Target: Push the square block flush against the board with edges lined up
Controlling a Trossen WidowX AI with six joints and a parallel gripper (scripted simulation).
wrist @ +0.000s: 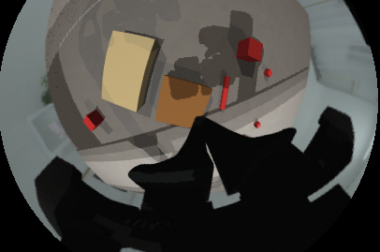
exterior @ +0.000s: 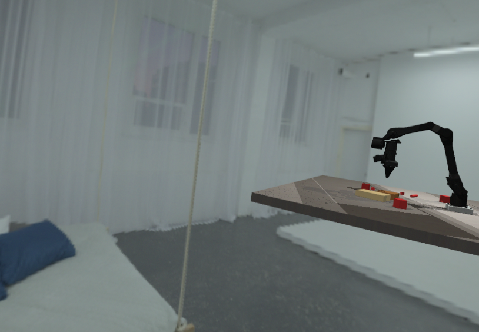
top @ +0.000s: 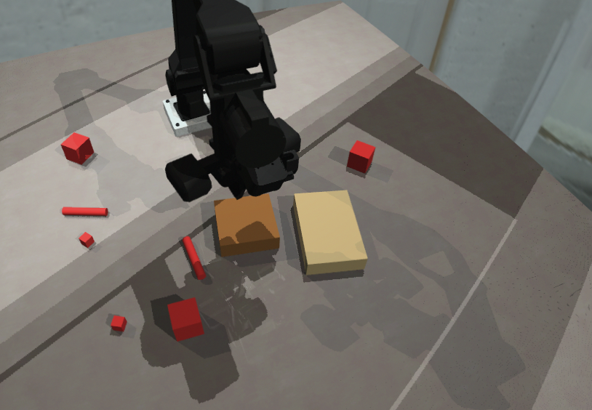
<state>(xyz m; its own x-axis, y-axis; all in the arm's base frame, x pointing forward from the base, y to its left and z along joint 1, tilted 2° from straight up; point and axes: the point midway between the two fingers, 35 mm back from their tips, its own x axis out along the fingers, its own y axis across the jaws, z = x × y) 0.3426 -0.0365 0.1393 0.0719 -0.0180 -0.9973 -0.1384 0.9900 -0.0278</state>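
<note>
Hovering above the table (top: pixel 444 331) mid-area, hand (exterior: pixel 389 174) pressed together, empty; brown block (top: pixel 246 223) and tan board (top: pixel 329 231) sit slightly apart.

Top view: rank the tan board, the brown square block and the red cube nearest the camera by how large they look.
1. tan board
2. brown square block
3. red cube, clearly smallest though it sits nearest the camera.
</note>
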